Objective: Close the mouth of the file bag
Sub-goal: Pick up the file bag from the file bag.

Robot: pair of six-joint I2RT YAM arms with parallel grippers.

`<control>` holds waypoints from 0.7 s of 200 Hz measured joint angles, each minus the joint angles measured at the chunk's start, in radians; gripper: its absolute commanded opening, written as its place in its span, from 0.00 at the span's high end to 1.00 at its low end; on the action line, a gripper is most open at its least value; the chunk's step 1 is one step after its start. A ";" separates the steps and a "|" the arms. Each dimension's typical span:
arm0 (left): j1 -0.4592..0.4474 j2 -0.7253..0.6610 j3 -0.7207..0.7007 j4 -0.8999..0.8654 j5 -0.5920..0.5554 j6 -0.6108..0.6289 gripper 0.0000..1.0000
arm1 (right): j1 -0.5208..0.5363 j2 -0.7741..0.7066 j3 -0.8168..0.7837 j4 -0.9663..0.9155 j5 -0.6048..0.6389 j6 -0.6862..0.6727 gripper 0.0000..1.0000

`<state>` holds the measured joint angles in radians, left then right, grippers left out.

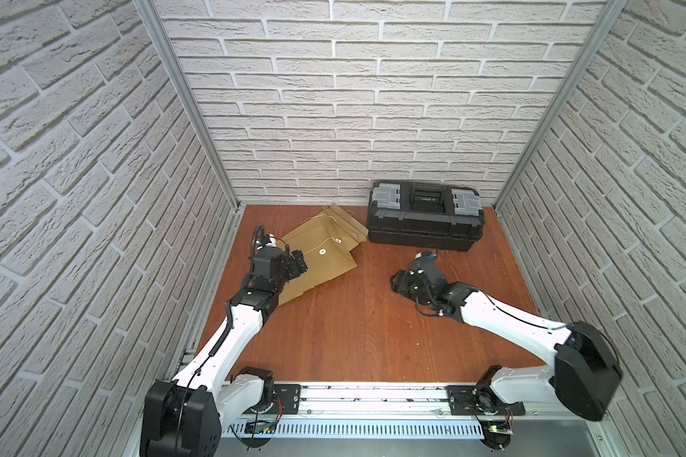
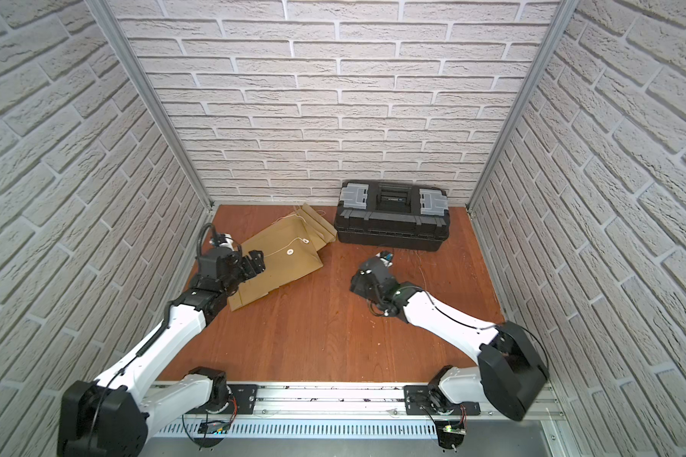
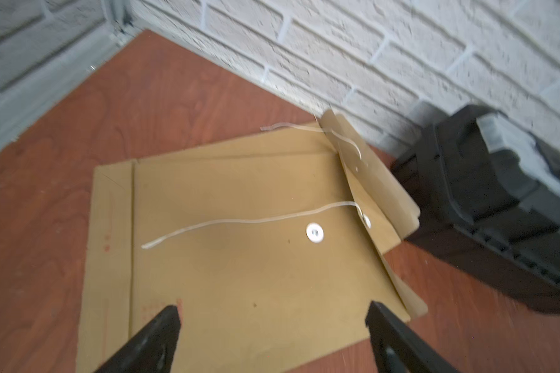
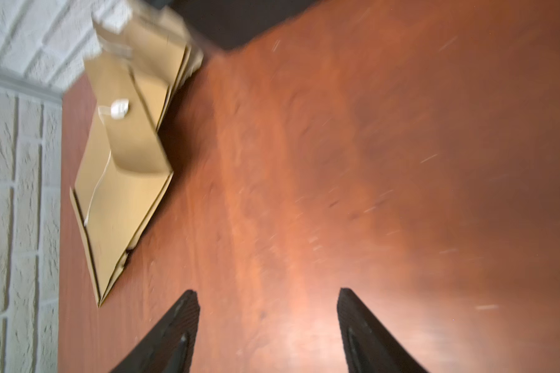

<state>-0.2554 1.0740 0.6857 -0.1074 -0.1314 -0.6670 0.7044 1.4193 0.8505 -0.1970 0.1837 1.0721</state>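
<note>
The bench [image 1: 353, 324] carries a toolbox [image 1: 424, 225] and, beside it near the back-left corner, the file bag [image 1: 325, 269]. The bag is light, floppy paper and probably slides easily. The left end effector [image 3: 272, 310] is open over the bag. The right end effector [image 4: 267, 294] is open over bare wood. Take the raised flap [image 3: 379, 181], then the thin string [image 3: 240, 222].

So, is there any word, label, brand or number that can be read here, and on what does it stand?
No text can be read.
On the toolbox handle: a pale mark, too small to read.
On the file bag: faint red print near one edge, too blurred to read.
</note>
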 measured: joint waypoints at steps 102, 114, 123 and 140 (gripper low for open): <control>-0.009 0.157 0.153 -0.134 0.054 0.002 0.14 | 0.147 0.573 0.360 0.350 0.043 0.327 0.23; -0.005 0.157 0.155 -0.142 0.064 0.002 0.14 | 0.149 0.617 0.402 0.367 0.057 0.342 0.27; -0.002 0.157 0.155 -0.150 0.072 0.002 0.14 | 0.149 0.644 0.426 0.375 0.069 0.352 0.30; 0.004 0.157 0.156 -0.172 0.086 0.009 0.14 | 0.149 0.687 0.460 0.381 0.095 0.359 0.34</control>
<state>-0.2512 1.2312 0.8417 -0.2794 -0.0456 -0.6582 0.8536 2.1067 1.3109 0.1844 0.2787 1.4315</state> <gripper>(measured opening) 0.862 0.690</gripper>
